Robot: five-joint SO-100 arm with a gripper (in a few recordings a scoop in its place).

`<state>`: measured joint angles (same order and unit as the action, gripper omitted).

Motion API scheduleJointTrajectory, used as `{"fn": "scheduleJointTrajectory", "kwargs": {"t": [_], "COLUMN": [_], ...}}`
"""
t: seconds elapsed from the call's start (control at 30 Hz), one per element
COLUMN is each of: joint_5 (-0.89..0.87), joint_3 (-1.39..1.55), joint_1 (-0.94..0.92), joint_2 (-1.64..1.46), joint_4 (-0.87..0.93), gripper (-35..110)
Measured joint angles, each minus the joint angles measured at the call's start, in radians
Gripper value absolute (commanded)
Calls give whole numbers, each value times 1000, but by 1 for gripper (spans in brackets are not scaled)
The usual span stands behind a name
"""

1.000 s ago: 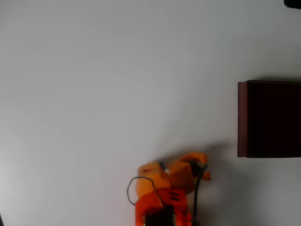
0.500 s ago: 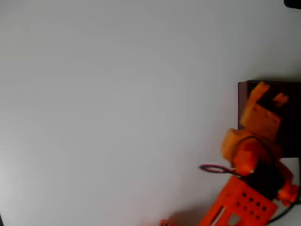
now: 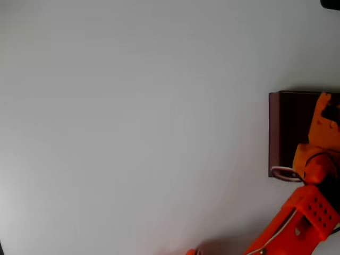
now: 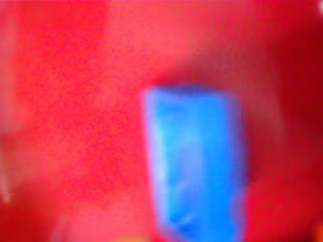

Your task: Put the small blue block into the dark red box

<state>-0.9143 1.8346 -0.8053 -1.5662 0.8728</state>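
Note:
The dark red box [image 3: 274,133] stands at the right edge of the overhead view, its inside very dark. My orange gripper [image 3: 325,109] hangs over the box's right part, partly cut off by the picture's edge. In the blurred wrist view the small blue block [image 4: 194,161] sits large and close, reaching the bottom edge, held in the gripper over the red of the box [image 4: 65,101]. The fingers themselves are lost in the blur.
The white table [image 3: 133,122] stretches left of the box. My orange arm [image 3: 297,218] comes up from the bottom right corner, with a cable loop [image 3: 284,172] over the box's lower left corner. A dark object [image 3: 330,3] sits at the top right corner.
The arm has swung from the bottom middle of the table to the right, and the gripper has moved further right over the box.

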Motion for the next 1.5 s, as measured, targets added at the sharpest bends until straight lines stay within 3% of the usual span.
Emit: {"fn": "scheduleJointTrajectory", "kwargs": {"t": [0.13, 0.3, 0.43, 0.63, 0.83, 1.13, 1.3, 1.5], "joint_5": [129, 337, 508, 667, 808, 841, 841, 896], "joint_3": [-2, -37, -9, 143, 383, 821, 1017, 1126], "joint_1": [14, 100, 244, 551, 850, 1178, 1229, 1256], "joint_2": [-5, -152, -351, -612, -900, -1416, -1720, -1776], "joint_4": [41, 250, 382, 476, 445, 385, 433, 448], "gripper": [22, 12, 0, 0, 0, 0, 0, 0]}}
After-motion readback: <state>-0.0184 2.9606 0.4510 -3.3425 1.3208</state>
